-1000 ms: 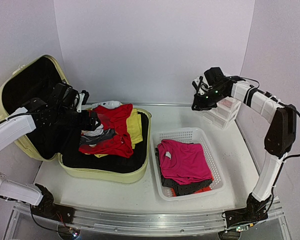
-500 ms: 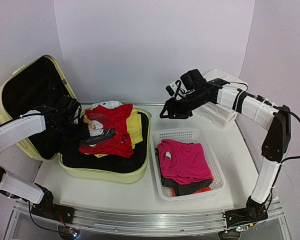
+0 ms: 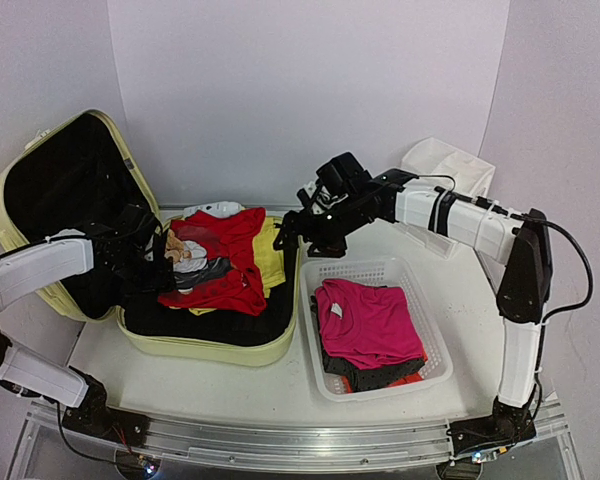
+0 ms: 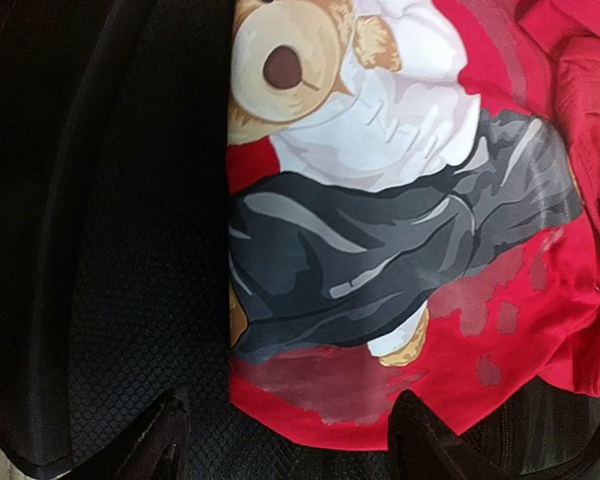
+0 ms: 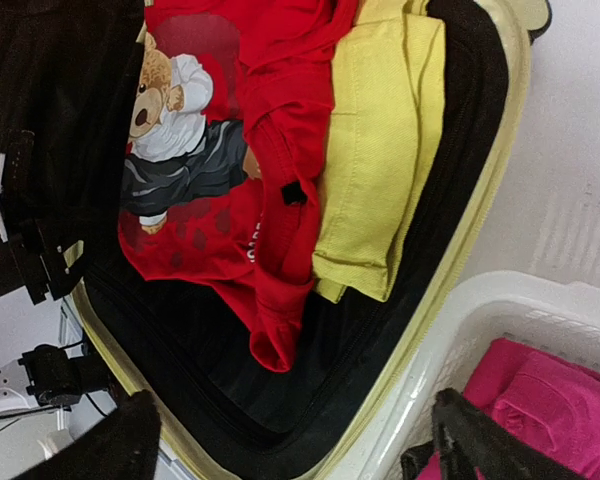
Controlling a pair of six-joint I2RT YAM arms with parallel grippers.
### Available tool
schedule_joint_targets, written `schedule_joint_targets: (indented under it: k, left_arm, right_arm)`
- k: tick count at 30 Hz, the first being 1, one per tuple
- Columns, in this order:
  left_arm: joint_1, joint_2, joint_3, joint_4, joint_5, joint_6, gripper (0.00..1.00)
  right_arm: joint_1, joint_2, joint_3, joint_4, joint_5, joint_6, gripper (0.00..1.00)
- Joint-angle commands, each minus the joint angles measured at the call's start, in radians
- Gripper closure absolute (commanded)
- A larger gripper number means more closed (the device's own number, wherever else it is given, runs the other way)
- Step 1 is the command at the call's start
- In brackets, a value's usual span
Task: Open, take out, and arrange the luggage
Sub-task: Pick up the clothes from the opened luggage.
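Note:
The luggage [image 3: 210, 345] lies open, its black-lined lid [image 3: 60, 170] leaning up at the left. Inside, a red shirt with a bear print [image 3: 225, 260] lies on a yellow garment [image 3: 271, 250]. My left gripper [image 3: 155, 255] hovers open at the shirt's left edge; in the left wrist view its gripper [image 4: 295, 450] straddles the red hem [image 4: 320, 410] over the black lining [image 4: 110, 250]. My right gripper [image 3: 290, 232] hangs open above the suitcase's right rim. The right wrist view shows that gripper [image 5: 300, 445] empty, over the red shirt [image 5: 270, 200], the yellow garment [image 5: 380, 150] and the rim [image 5: 460, 260].
A white mesh basket [image 3: 420, 375] right of the suitcase holds a pink shirt [image 3: 370, 320] on dark clothes; its rim [image 5: 500, 300] shows in the right wrist view. A white drawer organizer [image 3: 450, 165] stands at the back right near the wall.
My right arm has swung left from the organizer to above the suitcase's right rim, and its jaws have opened wide. My left gripper has shifted slightly lower at the shirt's left edge.

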Motion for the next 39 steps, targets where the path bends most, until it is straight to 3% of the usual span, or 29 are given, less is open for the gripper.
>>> schedule_joint_targets:
  k: [1, 5, 10, 20, 39]
  left_arm:
    - [0.004, -0.026, -0.029, 0.032, 0.004, -0.03, 0.27]
    - [0.004, -0.08, -0.079, 0.077, 0.015, -0.06, 0.21]
    - [0.004, -0.139, -0.109, 0.103, 0.02, -0.081, 0.15]
    - [0.021, -0.154, -0.146, 0.159, 0.06, -0.139, 0.27]
    - [0.074, -0.141, -0.237, 0.309, 0.132, -0.248, 0.29]
  right_arm:
    - [-0.008, -0.15, -0.078, 0.031, 0.13, 0.013, 0.02]
    - [-0.011, -0.223, -0.161, 0.03, 0.249, 0.058, 0.02]
    - [-0.021, -0.258, -0.195, 0.037, 0.227, 0.041, 0.02]
    - [-0.029, -0.256, -0.212, 0.039, 0.209, 0.047, 0.02]
    - [-0.027, -0.268, -0.194, 0.037, 0.158, 0.055, 0.02]
